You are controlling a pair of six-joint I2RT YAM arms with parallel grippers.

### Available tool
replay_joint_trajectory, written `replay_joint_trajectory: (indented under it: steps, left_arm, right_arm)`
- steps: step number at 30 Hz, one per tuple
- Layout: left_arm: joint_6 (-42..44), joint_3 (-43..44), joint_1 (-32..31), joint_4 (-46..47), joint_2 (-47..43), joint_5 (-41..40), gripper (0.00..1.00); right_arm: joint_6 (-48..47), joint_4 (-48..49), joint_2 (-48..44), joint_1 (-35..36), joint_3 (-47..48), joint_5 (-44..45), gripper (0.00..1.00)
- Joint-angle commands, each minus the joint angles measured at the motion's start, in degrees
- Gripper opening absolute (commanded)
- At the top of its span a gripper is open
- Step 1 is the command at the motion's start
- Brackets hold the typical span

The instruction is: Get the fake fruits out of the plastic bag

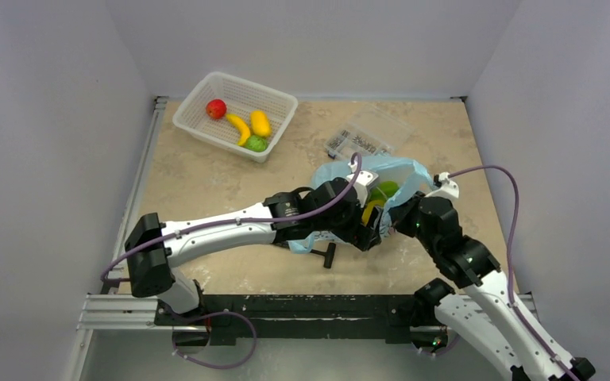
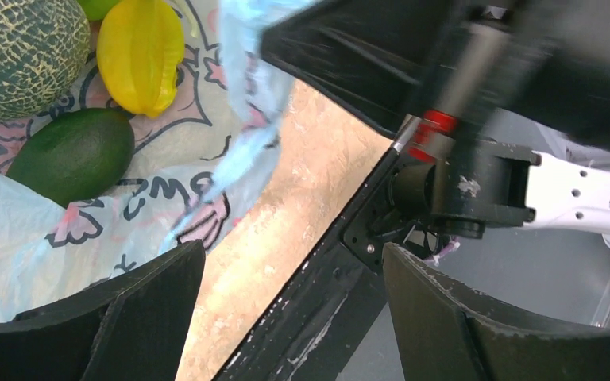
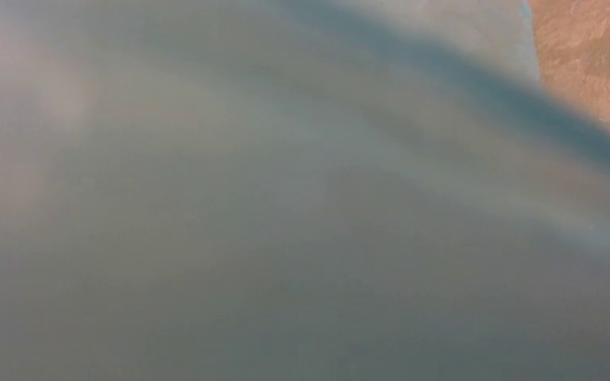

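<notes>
fingers [image 2: 143, 317] of the left gripper [image 2: 290, 262] stand wide apart beside the plastic bag [image 2: 159, 198], printed with a pink-and-dark cartoon; melon [image 2: 16, 48], starfruit [image 2: 139, 51] and avocado [image 2: 71, 155] lie inside. right gripper [image 1: 383, 216] is closed on the bag's edge, blue film blocking its camera. basket [image 1: 192, 97], upper left of the top view, holds four fruits [image 1: 238, 125].

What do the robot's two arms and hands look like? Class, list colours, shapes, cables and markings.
Both the left arm and right arm have white link shells with black joint housings. A purple cable loops along each. Small green lights dot the right arm. The left hand's fingers are broad, black and scuffed.
</notes>
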Motion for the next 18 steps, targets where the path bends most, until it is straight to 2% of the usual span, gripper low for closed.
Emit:
replay_joint_trajectory:
  steps: [1, 3, 8, 13, 18]
  left_arm:
    - [-1.9, 2.9, 2.5, 2.7, 1.6, 0.2, 0.8]
    - [-1.9, 3.5, 3.3, 3.4, 2.9, 2.6, 0.77]
    - [-0.8, 5.7, 3.7, 3.1, 6.5, 2.9, 0.76]
    - [0.0, 6.3, 3.6, 3.2, 11.5, 2.4, 0.7]
    - [2.6, 6.2, 3.6, 2.9, 15.5, 0.0, 0.7]
  right_arm:
    - [2.6, -22.8, 2.8, 0.1, 9.5, -5.1, 0.0]
    - [4.1, -31.5, 3.6, 0.1, 11.7, -5.4, 0.0]
    - [0.3, -36.9, -1.4, 0.1, 12.5, -9.4, 0.0]
    - [-3.4, -38.9, 1.4, 0.1, 14.0, -11.2, 0.0]
    - [-3.8, -34.9, 2.4, 0.1, 12.1, -11.6, 0.0]
